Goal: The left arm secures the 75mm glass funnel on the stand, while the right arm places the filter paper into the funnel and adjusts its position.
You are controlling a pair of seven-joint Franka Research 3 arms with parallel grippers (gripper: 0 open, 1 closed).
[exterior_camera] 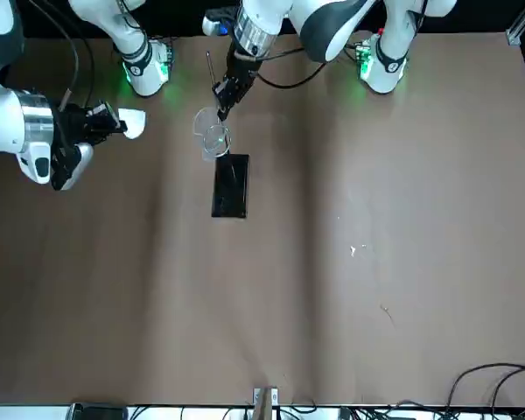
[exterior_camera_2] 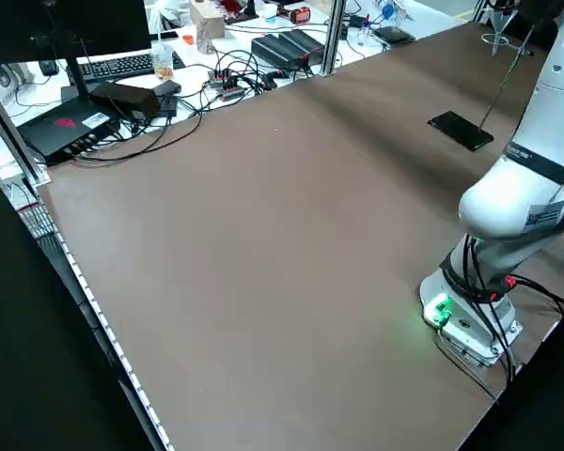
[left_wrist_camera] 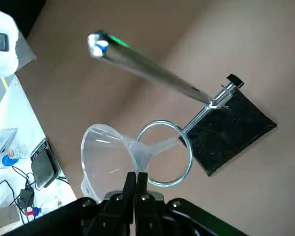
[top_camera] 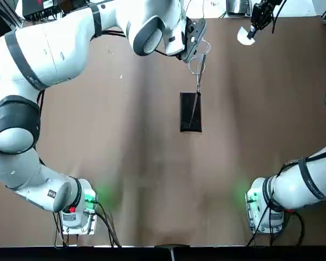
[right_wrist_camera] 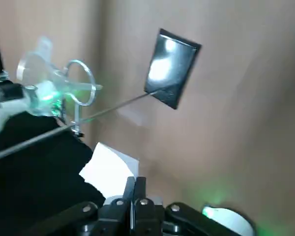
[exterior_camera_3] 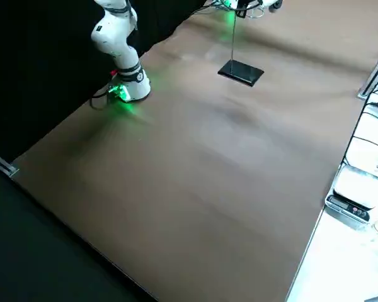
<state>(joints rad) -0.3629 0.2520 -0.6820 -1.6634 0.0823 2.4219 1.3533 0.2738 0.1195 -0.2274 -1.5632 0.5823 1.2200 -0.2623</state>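
The stand's black base (top_camera: pixel 190 111) lies at mid table, and its rod leans up to the wire ring (top_camera: pixel 196 65). My left gripper (left_wrist_camera: pixel 136 175) is shut on the clear glass funnel (left_wrist_camera: pixel 107 153). It holds the funnel tilted beside the ring (left_wrist_camera: pixel 163 153), with the stem lying across the ring's opening. In the front view the funnel (exterior_camera: pixel 212 136) hangs just below the left gripper (exterior_camera: pixel 227 94). My right gripper (top_camera: pixel 255 25) hovers at the far right of the table, shut on the white filter paper (top_camera: pixel 244 36), well apart from the stand. The right wrist view shows the paper (right_wrist_camera: pixel 109 168) between its fingers.
The brown table (top_camera: pixel 125 163) spreads around the stand. Both arm bases (top_camera: pixel 76 209) (top_camera: pixel 263 209) with green lights sit at the near edge. Cables, a keyboard and electronics (exterior_camera_2: pixel 122 89) lie beyond the table's far edge, and a scale (exterior_camera_3: pixel 356 192) lies there too.
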